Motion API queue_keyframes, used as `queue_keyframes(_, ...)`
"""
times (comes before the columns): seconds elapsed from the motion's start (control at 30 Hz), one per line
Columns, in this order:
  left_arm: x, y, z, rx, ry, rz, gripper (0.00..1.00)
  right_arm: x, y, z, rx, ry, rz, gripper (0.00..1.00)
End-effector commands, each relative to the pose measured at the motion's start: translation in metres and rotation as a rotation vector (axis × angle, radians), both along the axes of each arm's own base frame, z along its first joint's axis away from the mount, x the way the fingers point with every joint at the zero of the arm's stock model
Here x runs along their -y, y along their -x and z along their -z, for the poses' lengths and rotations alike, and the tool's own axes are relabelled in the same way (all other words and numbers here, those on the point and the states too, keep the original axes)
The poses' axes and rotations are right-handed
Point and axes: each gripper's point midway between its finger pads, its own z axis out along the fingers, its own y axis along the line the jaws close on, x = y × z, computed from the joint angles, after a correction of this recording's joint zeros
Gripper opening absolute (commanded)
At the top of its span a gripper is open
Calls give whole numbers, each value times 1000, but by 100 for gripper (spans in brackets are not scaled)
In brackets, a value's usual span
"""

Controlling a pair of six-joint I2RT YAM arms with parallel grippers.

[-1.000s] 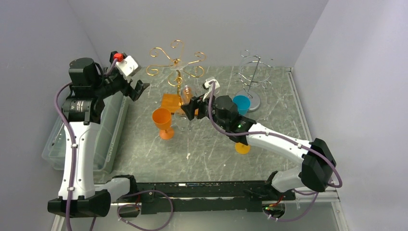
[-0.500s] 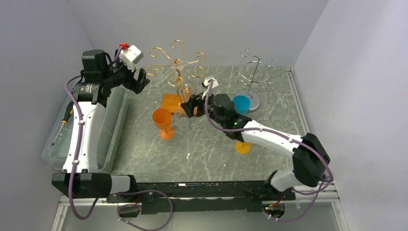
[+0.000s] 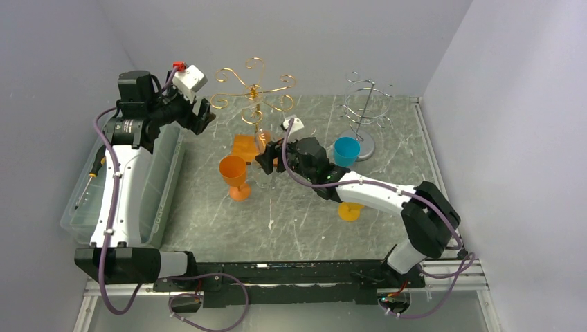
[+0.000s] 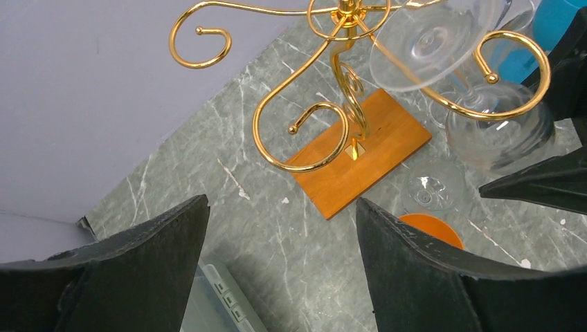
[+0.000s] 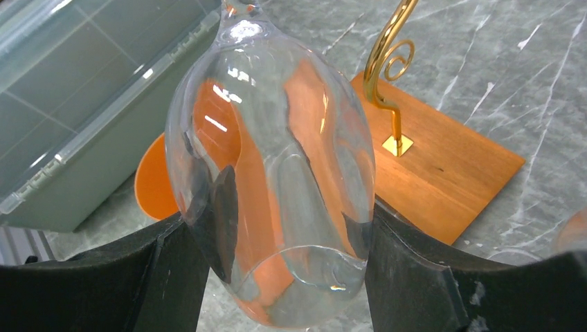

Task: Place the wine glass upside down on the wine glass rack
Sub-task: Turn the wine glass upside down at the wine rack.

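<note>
A clear wine glass (image 5: 270, 173) hangs upside down, and my right gripper (image 5: 277, 263) is shut on its bowl. In the left wrist view its foot (image 4: 432, 41) lies over a curled arm of the gold wine glass rack (image 4: 344, 76), with the bowl (image 4: 498, 128) below that curl. The rack stands on a wooden base (image 4: 360, 155). From above, my right gripper (image 3: 268, 155) is just right of the rack (image 3: 253, 86). My left gripper (image 3: 202, 117) hovers open and empty to the rack's left, jaws wide apart (image 4: 280, 214).
An orange goblet (image 3: 234, 176) and a second clear glass (image 4: 432, 190) stand just in front of the rack. A blue cup (image 3: 347, 151) and a silver rack (image 3: 365, 104) are at the back right. A clear bin (image 3: 156, 187) lines the left edge.
My right arm has carried the glass left, closer under the gold rack. My left arm swung in towards the rack, then held still, its jaws narrowing slightly.
</note>
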Motion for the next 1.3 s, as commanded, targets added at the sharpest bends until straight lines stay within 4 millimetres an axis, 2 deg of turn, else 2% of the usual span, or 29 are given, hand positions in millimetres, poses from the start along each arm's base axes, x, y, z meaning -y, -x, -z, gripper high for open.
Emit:
queue_keyframes(0.0, 5, -2, -9, 30, 0, 38, 83, -15, -7, -51, 116, -110, -30, 22)
queue_keyframes(0.2, 4, -7, -4, 18, -4, 34, 82, -19, -10, -49, 140, -107, -40, 22)
queue_keyframes(0.57, 3, -19, -2, 10, -12, 20, 80, -29, -2, -47, 222, -109, -127, 21)
queue_keyframes(0.97, -2, -33, 0, 1, -20, -20, 76, -23, 12, -45, 267, -123, -170, 18)
queue_keyframes(1.27, -9, -38, 1, -2, -39, -52, 76, -10, 13, -47, 276, -159, -115, 17)
